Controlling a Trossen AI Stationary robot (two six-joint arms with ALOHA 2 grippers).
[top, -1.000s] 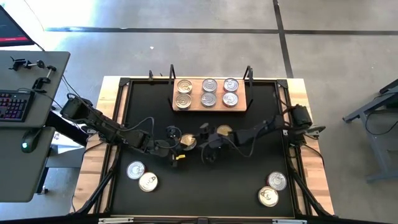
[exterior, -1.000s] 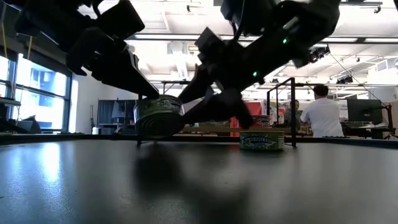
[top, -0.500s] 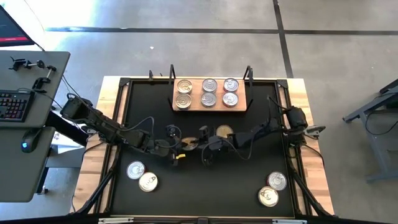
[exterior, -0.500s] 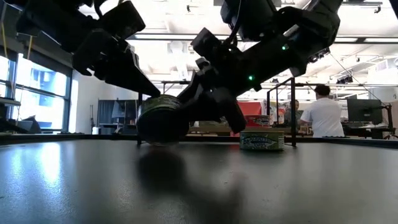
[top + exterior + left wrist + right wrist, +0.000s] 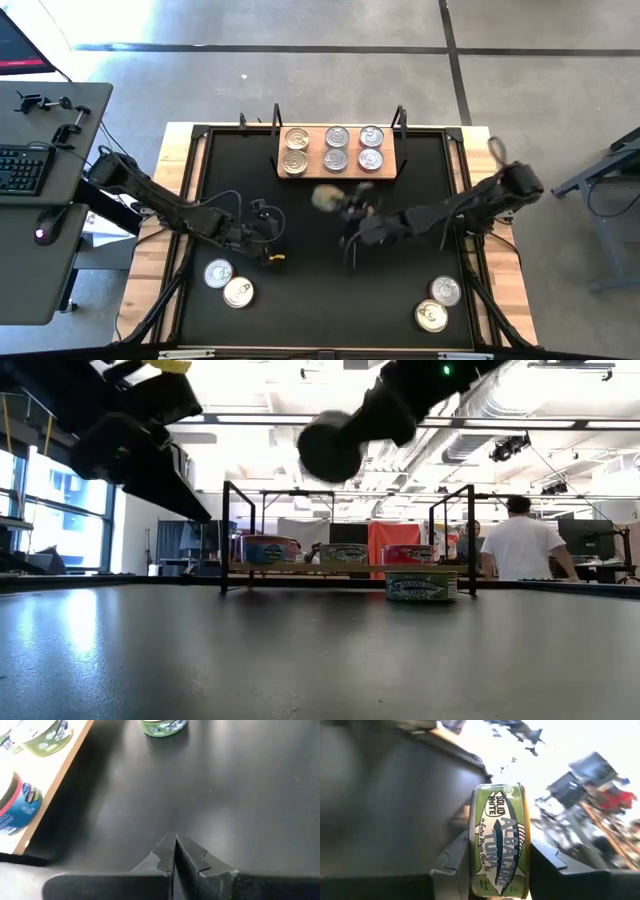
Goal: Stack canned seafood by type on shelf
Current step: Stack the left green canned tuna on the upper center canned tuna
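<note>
Item: green-labelled albacore tuna tin (image 5: 499, 840), clamped on edge between the right gripper (image 5: 345, 207) fingers, lifted above mid-bench, just short of the shelf (image 5: 340, 171) front edge; left gripper (image 5: 175, 851) fingers closed, empty.

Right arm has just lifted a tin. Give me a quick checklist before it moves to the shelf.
1. Grip: right claw is shut on the green-labelled round metal tuna tin, held by its flat faces, label toward the wrist camera. ok.
2. Lift: tin is clear of the black table mat in the low view. ok.
3. Left claw: shut, empty, low over the mat, away from the shelf. ok.
4. Small light-wood shelf board on its black wire frame: six tins in three pairs fill the top layer, so this one would go on top. ok.
5. Which shelf stack matches this tin's type: the middle, green-labelled one.
</note>
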